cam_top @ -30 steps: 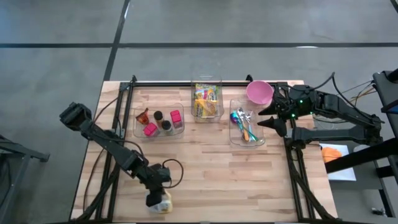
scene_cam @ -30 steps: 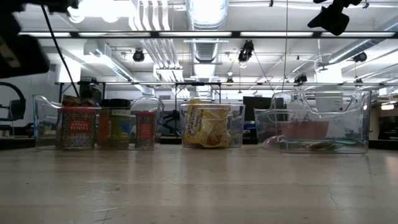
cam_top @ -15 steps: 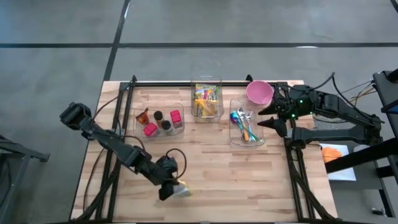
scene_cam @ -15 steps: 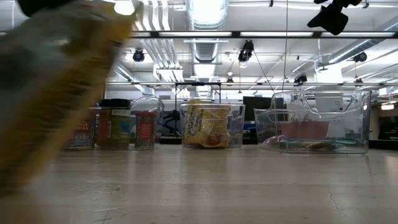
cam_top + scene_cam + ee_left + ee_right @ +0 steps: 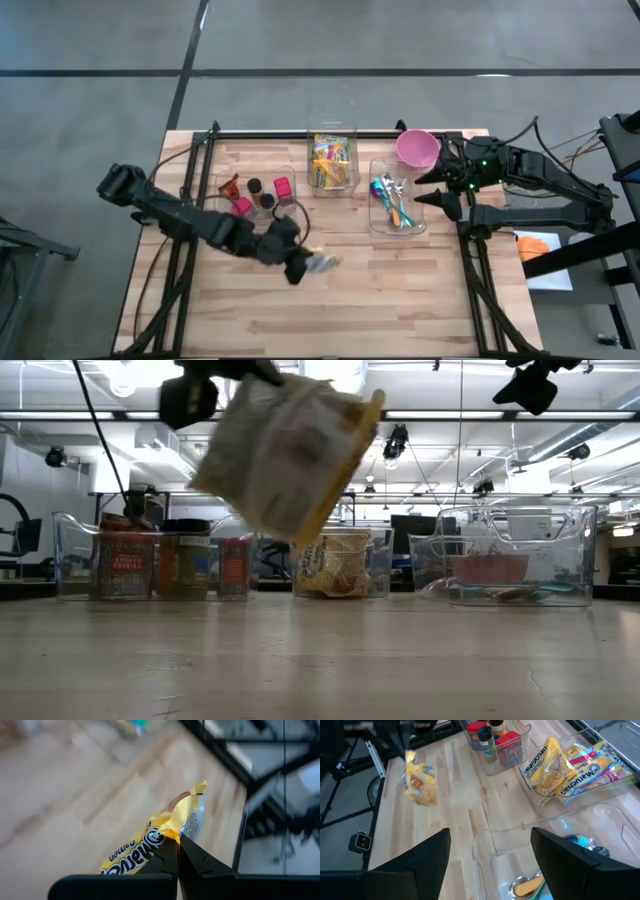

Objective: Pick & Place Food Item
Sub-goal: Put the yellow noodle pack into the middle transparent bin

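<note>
The left hand (image 5: 297, 268), fingers pinched shut on the crimped top seam of a yellow-and-white plastic ramen packet (image 5: 320, 263), carries it clear of the wooden tabletop (image 5: 400, 290), near the middle and short of the clear plastic bin of matching noodle packets (image 5: 333, 160). In the low view the packet (image 5: 285, 452) hangs tilted from that one edge, which suggests a light, crinkly, slippery wrapper over a brittle noodle block; the flat seam seems the safest hold, since squeezing the body could crack the contents. The right hand (image 5: 438, 187), fingers spread wide and holding nothing, waits beside the clear cutlery bin (image 5: 397, 198).
</note>
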`<state>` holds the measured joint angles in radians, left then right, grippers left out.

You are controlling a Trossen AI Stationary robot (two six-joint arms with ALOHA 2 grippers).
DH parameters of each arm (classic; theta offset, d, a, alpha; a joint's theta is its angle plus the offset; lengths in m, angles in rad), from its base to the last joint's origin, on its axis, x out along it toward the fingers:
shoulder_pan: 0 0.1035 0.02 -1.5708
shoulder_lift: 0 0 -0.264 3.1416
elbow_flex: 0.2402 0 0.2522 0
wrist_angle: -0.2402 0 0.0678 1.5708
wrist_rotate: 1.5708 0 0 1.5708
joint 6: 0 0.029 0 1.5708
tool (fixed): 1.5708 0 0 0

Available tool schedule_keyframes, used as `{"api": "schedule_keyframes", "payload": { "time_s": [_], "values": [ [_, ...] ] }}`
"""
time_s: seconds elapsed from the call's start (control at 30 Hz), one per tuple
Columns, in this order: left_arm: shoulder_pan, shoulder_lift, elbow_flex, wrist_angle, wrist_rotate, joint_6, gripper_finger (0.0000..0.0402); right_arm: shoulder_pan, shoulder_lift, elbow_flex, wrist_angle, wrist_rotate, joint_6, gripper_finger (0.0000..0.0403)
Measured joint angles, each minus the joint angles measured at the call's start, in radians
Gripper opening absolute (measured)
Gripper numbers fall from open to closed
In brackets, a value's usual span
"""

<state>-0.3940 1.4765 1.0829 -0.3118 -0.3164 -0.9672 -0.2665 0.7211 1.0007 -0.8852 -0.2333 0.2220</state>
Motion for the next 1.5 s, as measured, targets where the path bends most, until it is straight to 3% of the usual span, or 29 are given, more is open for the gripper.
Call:
{"api": "schedule_keyframes", "payload": {
  "time_s": [0.23,0.6,1.13,1.27,1.5],
  "values": [
    [0.128,0.0,0.1,0.005,-0.059,0.041,0.0,0.0,0.0,0.0,0.0,0.0,-0.023,0.0271],
    [0.394,0.0,0.265,0.004,-0.051,0.215,0.0,0.0,-0.019,0.0,0.0,0.0,0.016,0.0271],
    [0.794,0.024,0.288,0.011,0.307,0.309,0.0,0.0,-0.024,-0.001,0.019,0.107,0.149,0.0271],
    [0.849,0.072,0.288,0.02,0.401,0.317,0.0,0.0,0.0,0.0,0.046,0.112,0.179,0.0271],
    [0.89,0.172,0.301,0.036,0.469,0.347,0.0,0.0,0.037,0.0,0.059,0.133,0.228,0.0271]
  ]
}}
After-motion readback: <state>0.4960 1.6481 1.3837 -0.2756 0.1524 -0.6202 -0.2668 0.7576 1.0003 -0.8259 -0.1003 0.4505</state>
